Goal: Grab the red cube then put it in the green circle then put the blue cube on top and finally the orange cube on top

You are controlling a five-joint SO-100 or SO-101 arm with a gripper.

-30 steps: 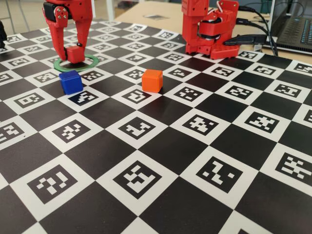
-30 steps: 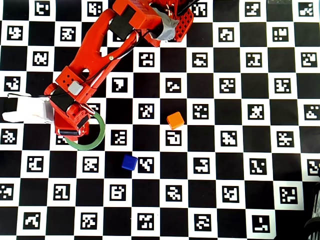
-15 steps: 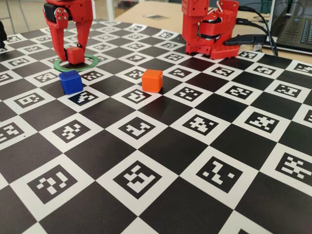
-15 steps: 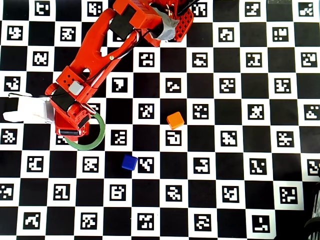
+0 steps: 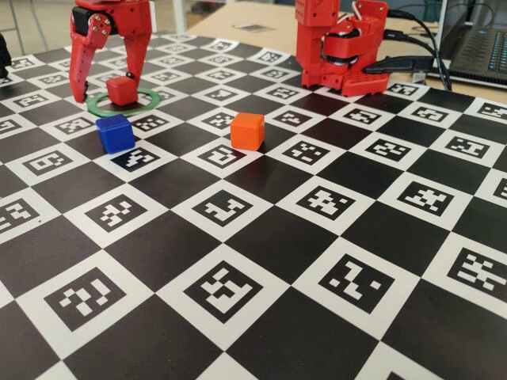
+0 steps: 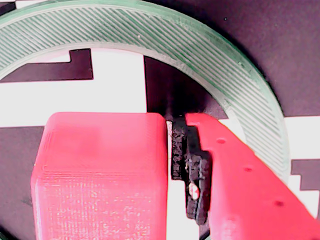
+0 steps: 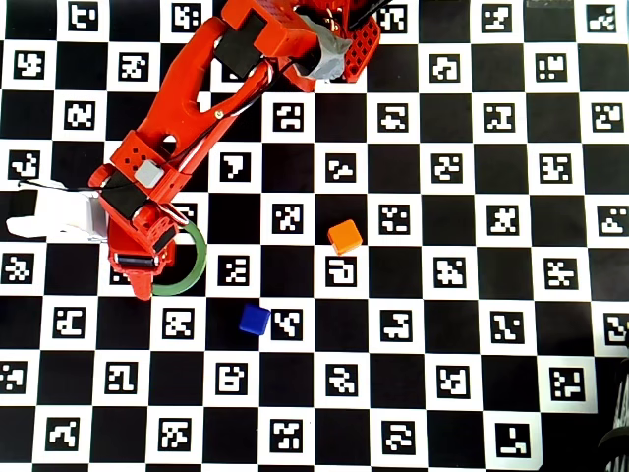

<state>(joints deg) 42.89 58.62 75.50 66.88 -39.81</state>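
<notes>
Fixed view: the red cube [image 5: 121,89] sits on the bench [image 5: 261,229] inside the green ring [image 5: 147,102]. The gripper [image 5: 105,85] straddles it with fingers spread apart, one finger [image 5: 79,70] well left of the cube, the other just right of it. The blue cube [image 5: 115,132] lies near the ring, toward the camera; the orange cube [image 5: 248,130] lies further right, apart from both.

Wrist view: the red cube [image 6: 100,175] fills the lower left, within the ring's [image 6: 210,55] arc. One finger's black pad [image 6: 187,165] lies just beside the cube's right face; I cannot tell whether it touches.

Overhead view: the arm [image 7: 187,128] hides the red cube; only the ring's [image 7: 197,265] right arc shows. Blue [image 7: 255,319] and orange [image 7: 345,236] cubes are untouched.

Risk: if that near pad drags as the arm lifts, it could nudge the cube off centre or tip it, leaving a poor base for stacking. Swinging low toward the blue cube might also clip the ring.
</notes>
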